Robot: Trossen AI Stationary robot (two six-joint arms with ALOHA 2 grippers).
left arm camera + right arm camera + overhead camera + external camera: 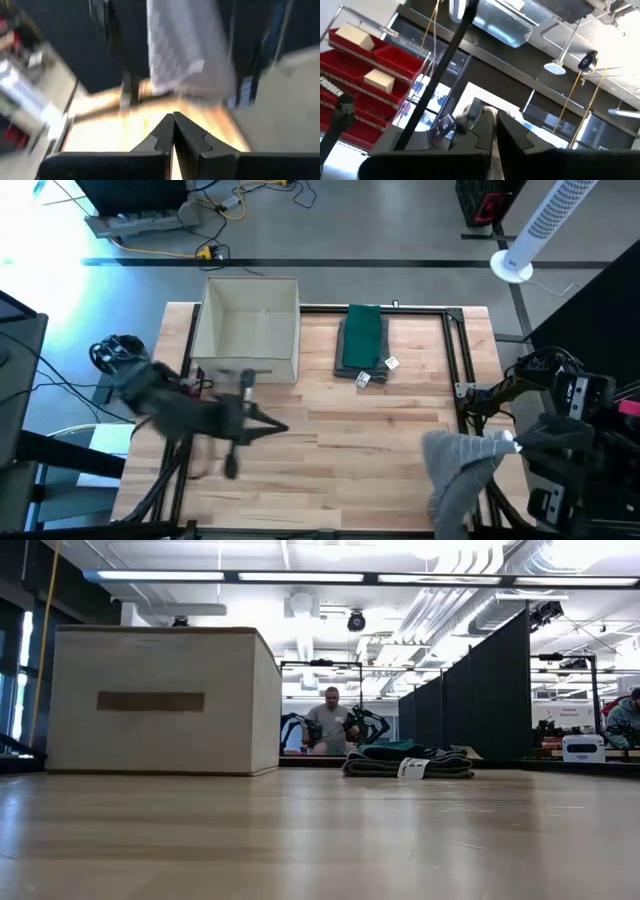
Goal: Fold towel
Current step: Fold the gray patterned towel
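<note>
Hanging off table's right edge: grey towel [462,470], right claw [513,443] clamped.

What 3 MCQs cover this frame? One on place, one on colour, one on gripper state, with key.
1. Where is the folded towel?
A. inside the box
B. on the table right of the box
C. at the table's near left corner

2. What colour is the hanging towel at the right gripper?
A. grey
B. red
C. yellow

3. How is the left gripper?
A. wide open
B. shut, empty
C. shut on the folded towel

Key: 1 B, high view shows it flat beside the box. 2 A, it drapes grey by the table's right edge. 3 B, left wrist view shows fingers together with nothing between.
</note>
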